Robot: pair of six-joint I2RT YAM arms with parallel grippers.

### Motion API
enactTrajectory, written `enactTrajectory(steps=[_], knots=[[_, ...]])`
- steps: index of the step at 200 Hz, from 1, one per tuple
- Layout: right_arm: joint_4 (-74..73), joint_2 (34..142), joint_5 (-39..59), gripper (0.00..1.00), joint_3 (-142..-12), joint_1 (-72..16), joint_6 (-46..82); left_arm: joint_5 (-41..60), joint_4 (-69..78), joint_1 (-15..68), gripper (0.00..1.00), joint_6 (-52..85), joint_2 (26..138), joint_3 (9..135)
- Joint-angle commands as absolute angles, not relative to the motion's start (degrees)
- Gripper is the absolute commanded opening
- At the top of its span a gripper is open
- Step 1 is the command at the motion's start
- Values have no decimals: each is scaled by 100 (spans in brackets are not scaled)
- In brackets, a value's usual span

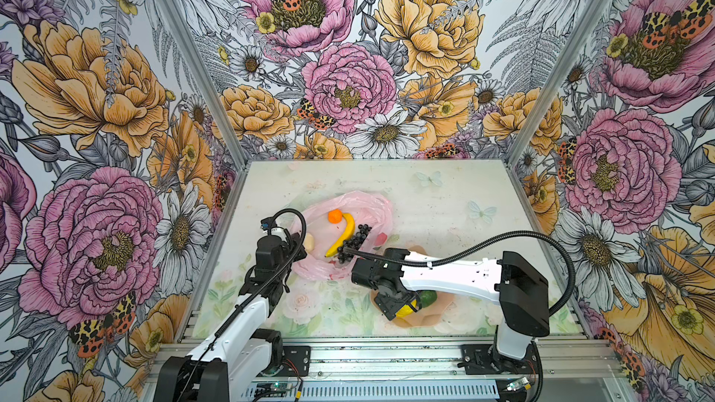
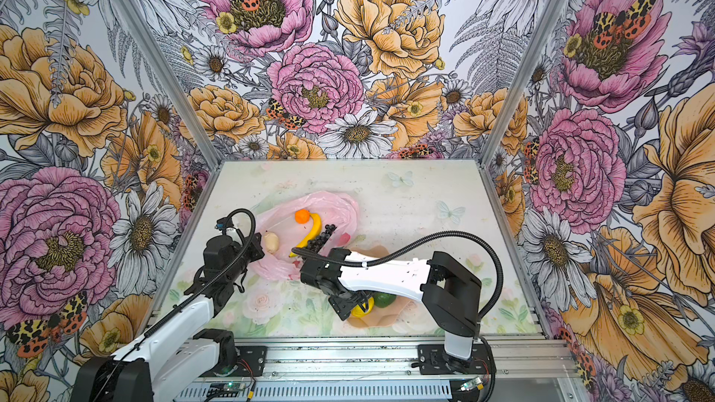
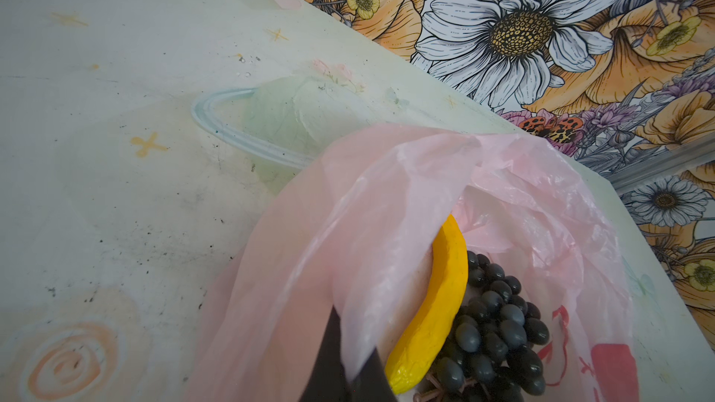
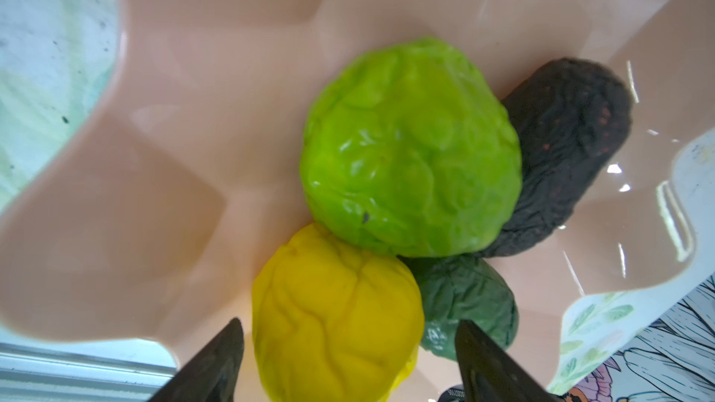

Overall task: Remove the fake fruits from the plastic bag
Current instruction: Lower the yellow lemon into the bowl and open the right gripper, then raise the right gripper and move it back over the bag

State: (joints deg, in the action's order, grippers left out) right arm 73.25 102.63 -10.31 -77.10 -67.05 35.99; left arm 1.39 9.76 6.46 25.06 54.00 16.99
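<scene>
On the tabletop (image 1: 445, 195), a pale pastel print of butterflies and roses flecked with dark specks and walled on three sides by bold floral wallpaper (image 1: 116, 110), lies one plastic bag (image 1: 371, 203). It is thin, crinkled pink film, just toward 9 o'clock of the middle. Four fake fruits (image 2: 315, 228) sit in its open mouth: a round orange (image 1: 335, 216), a curved banana (image 1: 345, 233), a dark grape bunch (image 1: 356, 239) and a whitish lump (image 1: 308, 243) at its 9 o'clock edge. The left claw (image 3: 350, 357) is pinched shut on the bag's film. One scalloped peach plate (image 4: 193, 110) at 5 o'clock holds four more: a wrinkled lemon (image 4: 332, 311), a bumpy lime-green citrus (image 4: 410, 148), a dark green avocado (image 4: 468, 295) and a blackish wrinkled piece (image 4: 572, 141). The right claw (image 4: 348, 322) gapes wide astride the lemon, gripping nothing.
</scene>
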Motion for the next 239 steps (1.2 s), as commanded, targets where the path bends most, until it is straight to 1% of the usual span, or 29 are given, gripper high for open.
enactTrajectory(steps=[1, 32, 76, 142, 196, 239], knots=[[7435, 10185, -1331, 87, -7632, -6652, 3661, 230, 1116, 597, 0, 2415, 5299, 1614], [7436, 10248, -1537, 87, -7627, -6646, 3695, 220, 1107, 595, 0, 2414, 5277, 1601], [7427, 10278, -1577, 89, -7660, -6680, 3761, 227, 1114, 595, 0, 2415, 5297, 1616], [7418, 10084, -1376, 91, -7981, -6697, 3675, 244, 1114, 597, 0, 2418, 5293, 1603], [7071, 9683, -1556, 85, -8555, -6611, 3551, 135, 1037, 596, 0, 2479, 5354, 1626], [6140, 9968, -1591, 82, -9321, -6449, 3495, 12, 942, 593, 0, 2540, 5345, 1600]])
